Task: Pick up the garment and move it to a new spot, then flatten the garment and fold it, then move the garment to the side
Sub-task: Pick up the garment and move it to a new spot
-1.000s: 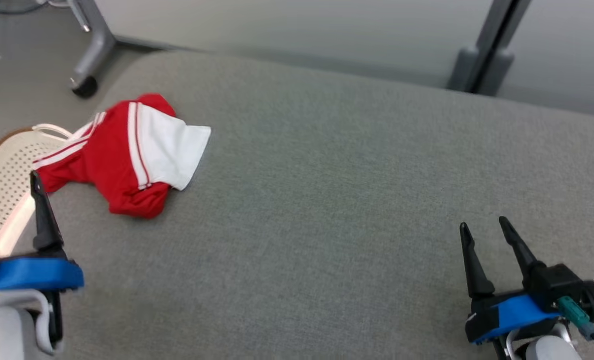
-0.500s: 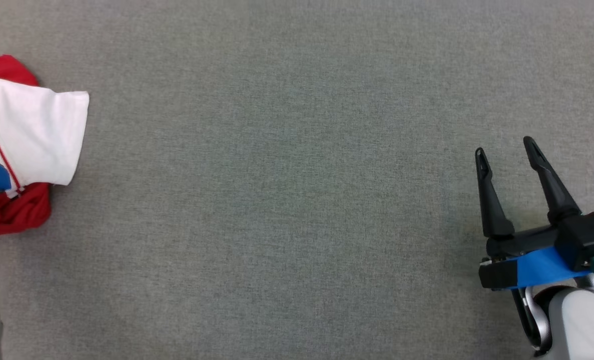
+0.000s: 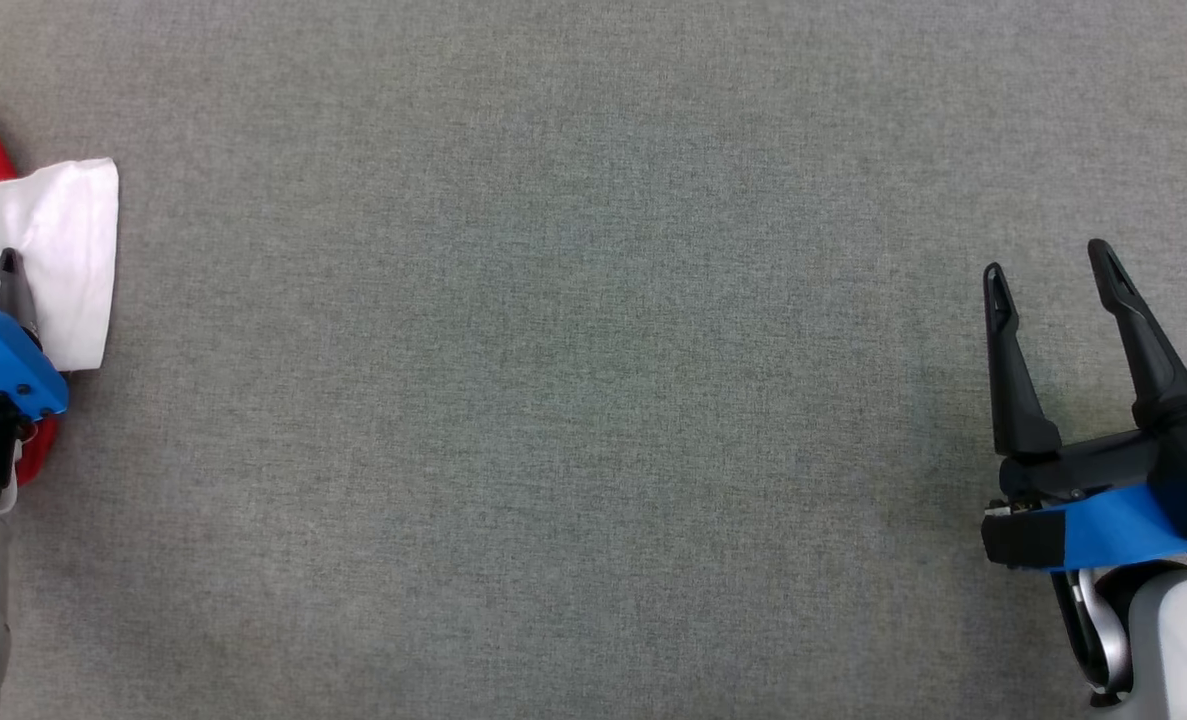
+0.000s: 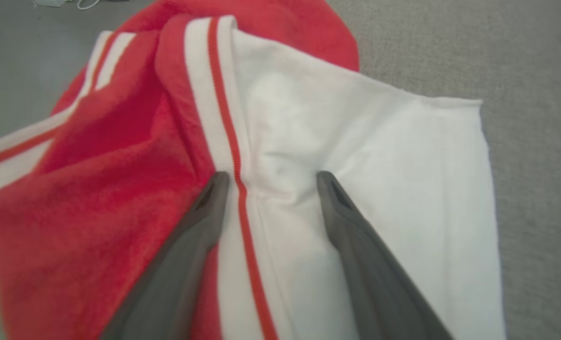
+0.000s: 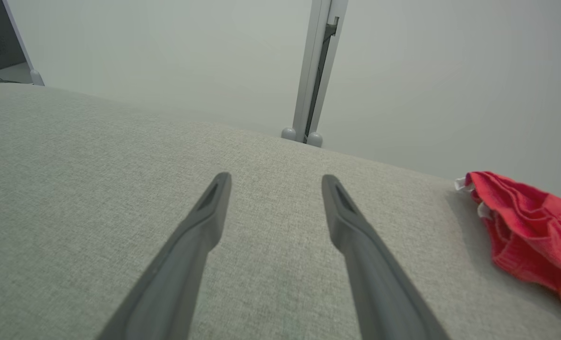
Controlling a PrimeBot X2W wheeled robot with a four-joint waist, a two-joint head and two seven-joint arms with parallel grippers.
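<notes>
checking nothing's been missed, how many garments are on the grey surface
2. The red and white garment lies at the far left edge of the head view, with the open left tool down on its white part. Another, red, is at the right edge of the right wrist view. Any others past the frame edges would be hidden.

I can't see most of the garment, it's off head cam's L edge; left gripper cut there too, one finger in frame. R wrist cam clips another garment.

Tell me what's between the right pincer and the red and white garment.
The stretch is bare: in the head view, plain grey cushion surface runs from the right pincer to the garment.
</notes>
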